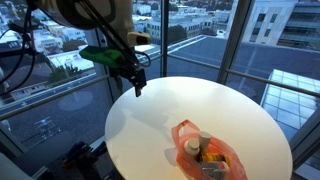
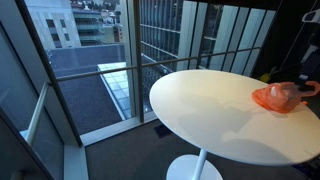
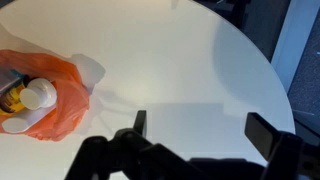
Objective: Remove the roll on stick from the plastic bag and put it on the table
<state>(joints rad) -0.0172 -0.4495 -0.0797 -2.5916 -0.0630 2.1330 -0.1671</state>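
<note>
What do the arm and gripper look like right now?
The arm is pale and rounded, with a green section near the wrist. The gripper is black, with two dark blocky fingers. Thin black cables loop beside the arm.

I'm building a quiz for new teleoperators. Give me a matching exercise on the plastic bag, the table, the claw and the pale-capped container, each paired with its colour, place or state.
Things:
1. plastic bag
2. table
3. claw
4. pale-capped container

Descriptions:
A. open, holding nothing
B. round, with a white top
C. inside the bag
D. orange-red, crinkled, lying on the table

Pairs: 1-D, 2-B, 3-A, 4-C
</note>
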